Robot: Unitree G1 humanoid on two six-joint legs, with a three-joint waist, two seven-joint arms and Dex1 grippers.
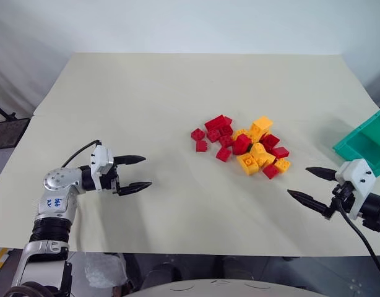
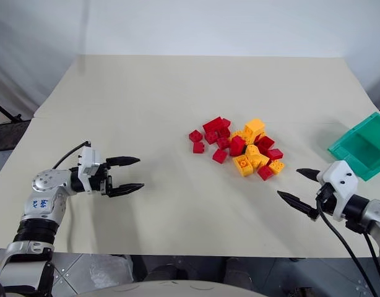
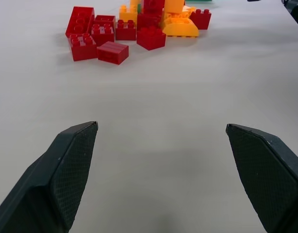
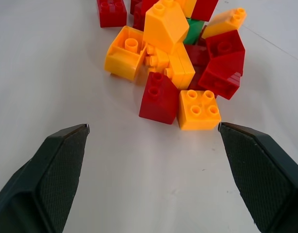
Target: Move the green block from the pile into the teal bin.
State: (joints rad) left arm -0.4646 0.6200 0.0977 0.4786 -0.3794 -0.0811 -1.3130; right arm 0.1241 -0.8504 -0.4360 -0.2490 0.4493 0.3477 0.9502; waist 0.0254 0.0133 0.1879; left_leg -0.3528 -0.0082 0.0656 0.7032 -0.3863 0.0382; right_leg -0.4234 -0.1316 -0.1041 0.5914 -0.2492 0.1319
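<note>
The pile of red and yellow-orange studded bricks lies right of the table's middle. Wedged inside it, among red and orange bricks, is the green block, with just a small part of it showing. The teal bin stands at the table's right edge, beyond the pile. My right gripper hovers open and empty just in front of the pile's near right side, fingers pointing at it. My left gripper hangs open and empty over bare table far to the left of the pile, pointing toward it.
The cream table stretches wide behind and left of the pile. Its front edge runs just under both arms. A dark object sits off the table's left side, and a cable trails from each wrist.
</note>
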